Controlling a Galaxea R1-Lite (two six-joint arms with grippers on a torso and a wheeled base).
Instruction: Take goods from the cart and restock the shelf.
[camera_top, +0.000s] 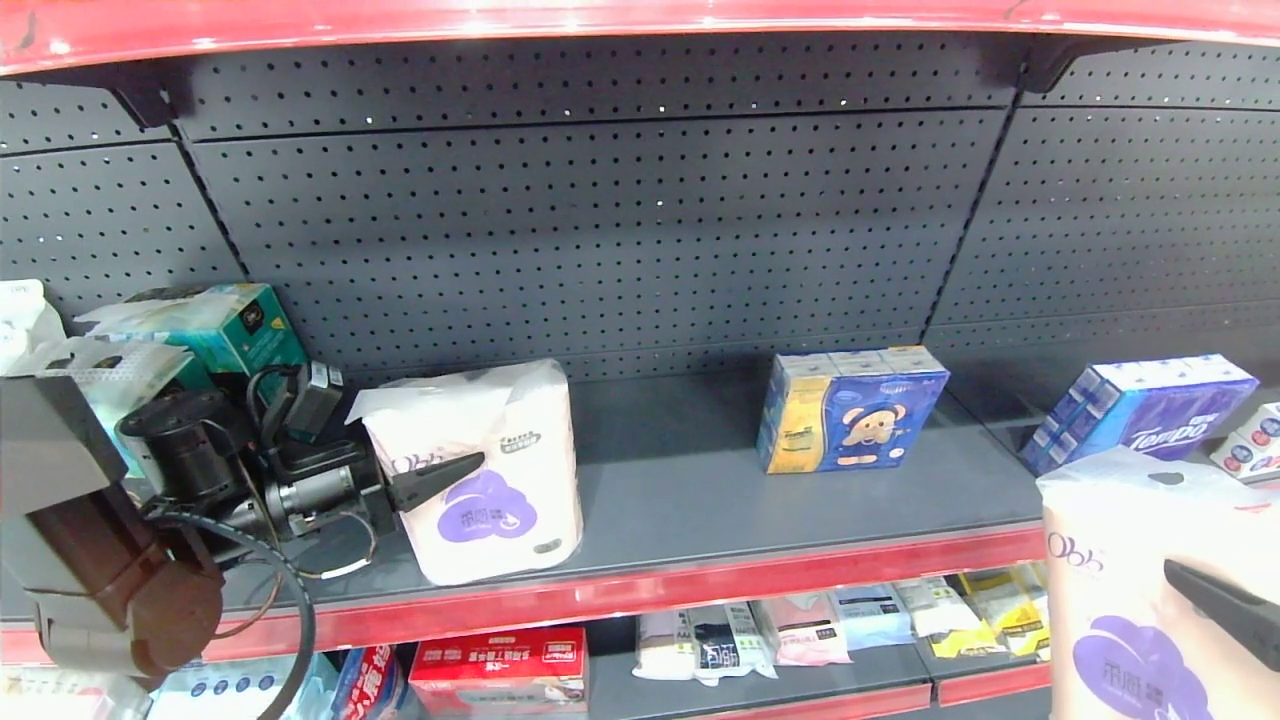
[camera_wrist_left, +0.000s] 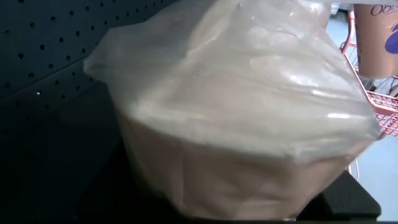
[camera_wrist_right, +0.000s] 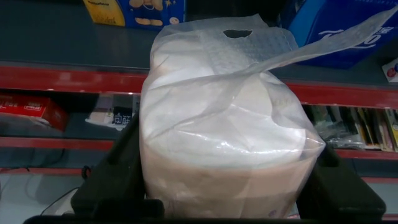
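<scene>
Fingers (camera_top: 1222, 608) of the right gripper (camera_wrist_right: 224, 149), spread wide, clamp a wrapped roll pack (camera_top: 1120, 560) at lower right, short of the shelf (camera_top: 700, 500). Farther off, at lower left, the left gripper (camera_top: 470, 455) releases a twin pack (camera_top: 500, 500) standing at the shelf's front. Both look light, squashy and slick, so grip across the rolls rather than the loose flap.

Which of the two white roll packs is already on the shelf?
The left pack, at the left gripper, stands on the shelf by the teal box. The right pack, in the right gripper, hangs before its red edge.
</scene>
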